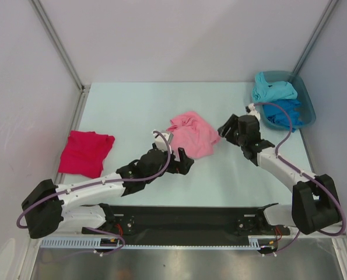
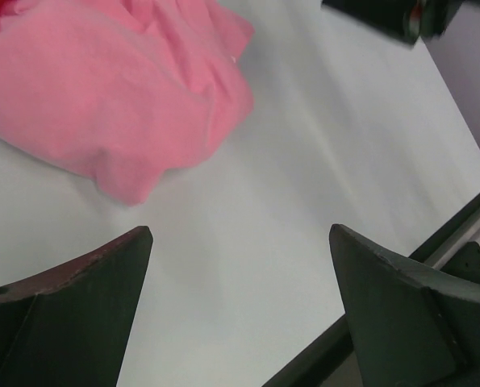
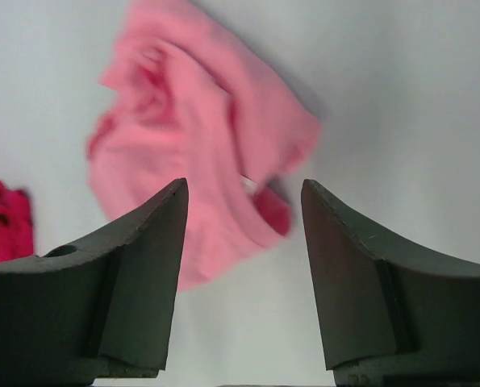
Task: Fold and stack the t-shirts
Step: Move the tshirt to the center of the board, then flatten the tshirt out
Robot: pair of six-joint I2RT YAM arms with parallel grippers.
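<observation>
A crumpled light pink t-shirt (image 1: 192, 133) lies mid-table, also seen in the left wrist view (image 2: 102, 89) and the right wrist view (image 3: 199, 129). A crimson t-shirt (image 1: 86, 151) lies flat at the left and shows at the edge of the right wrist view (image 3: 2, 222). Turquoise (image 1: 272, 89) and blue (image 1: 285, 112) t-shirts are heaped in the tub. My left gripper (image 1: 186, 161) (image 2: 240, 234) is open just in front of the pink shirt's near edge, holding nothing. My right gripper (image 1: 224, 130) (image 3: 244, 189) is open just right of the pink shirt, with nothing in it.
The teal plastic tub (image 1: 304, 93) stands at the back right corner. Grey walls with metal posts enclose the table on three sides. A black rail (image 1: 185, 219) carrying the arm bases runs along the near edge.
</observation>
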